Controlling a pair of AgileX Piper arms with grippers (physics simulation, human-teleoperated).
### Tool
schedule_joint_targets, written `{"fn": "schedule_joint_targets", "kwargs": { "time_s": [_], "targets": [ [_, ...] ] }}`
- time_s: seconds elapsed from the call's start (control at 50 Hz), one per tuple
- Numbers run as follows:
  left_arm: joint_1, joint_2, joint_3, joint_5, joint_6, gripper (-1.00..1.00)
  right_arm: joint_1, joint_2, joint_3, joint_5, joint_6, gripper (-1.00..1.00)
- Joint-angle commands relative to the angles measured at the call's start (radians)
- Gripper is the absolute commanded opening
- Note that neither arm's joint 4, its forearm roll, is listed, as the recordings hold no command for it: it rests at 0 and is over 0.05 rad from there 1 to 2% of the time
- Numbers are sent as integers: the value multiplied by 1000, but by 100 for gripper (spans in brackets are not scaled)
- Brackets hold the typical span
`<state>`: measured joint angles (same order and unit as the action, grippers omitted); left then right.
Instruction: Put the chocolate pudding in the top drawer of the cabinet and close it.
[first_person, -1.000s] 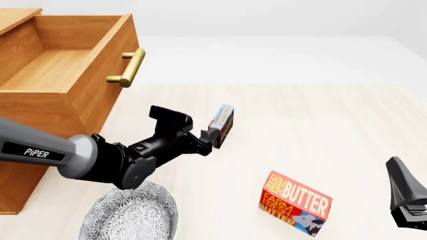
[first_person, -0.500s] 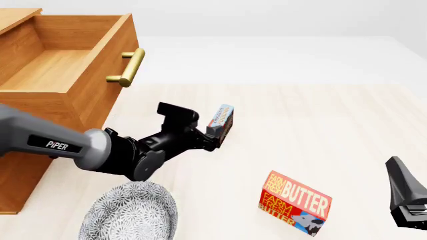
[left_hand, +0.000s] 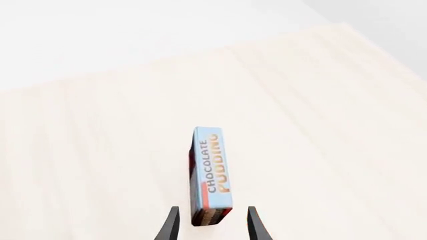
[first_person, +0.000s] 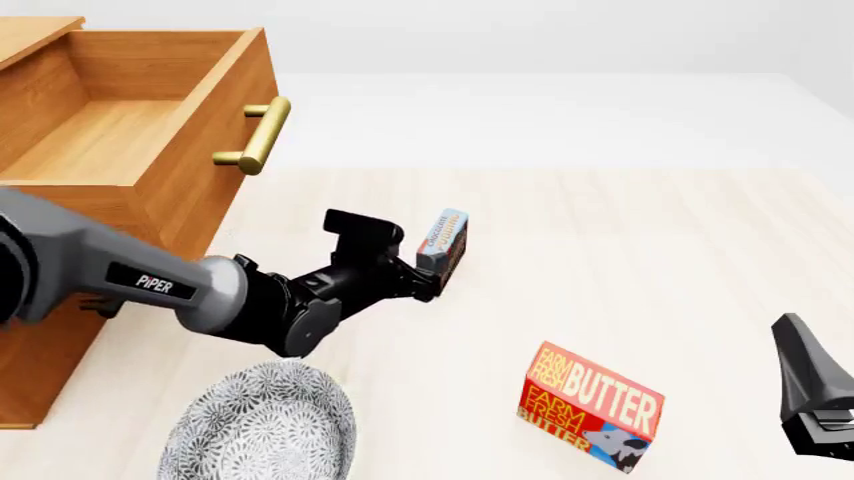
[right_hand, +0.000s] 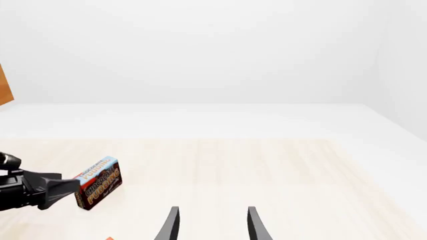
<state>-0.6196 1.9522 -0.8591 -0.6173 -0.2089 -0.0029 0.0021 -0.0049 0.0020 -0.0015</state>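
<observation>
Standing on its narrow edge near the middle of the desk (first_person: 641, 250), the chocolate pudding (first_person: 442, 249) sits right of the cabinet (first_person: 54, 330), whose top drawer (first_person: 134, 130) is pulled out and open. The left gripper (left_hand: 211, 225) reaches it from the near left, fingers spread either side of the box's near end without visibly pinching it. At the near right, the right gripper (right_hand: 211, 225) is released, with a butter box (first_person: 591, 407) to its left and a patterned plate (first_person: 260, 425) at the near left.
</observation>
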Motion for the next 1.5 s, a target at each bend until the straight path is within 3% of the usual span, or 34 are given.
{"fn": "schedule_joint_targets", "kwargs": {
  "time_s": [0.02,0.98,1.34,1.36,1.5],
  "targets": [
    [6,38,-23,-3,-7,100,0,0,0,0,0,100],
    [0,156,-98,-27,-51,100,-1,0,0,0,1,100],
    [-27,151,-107,-12,-33,100,-2,0,0,0,2,100],
    [-24,154,-114,-4,-28,-100,-2,0,0,0,2,100],
    [-15,151,-124,10,-16,-100,0,0,0,0,0,100]
  ]
}}
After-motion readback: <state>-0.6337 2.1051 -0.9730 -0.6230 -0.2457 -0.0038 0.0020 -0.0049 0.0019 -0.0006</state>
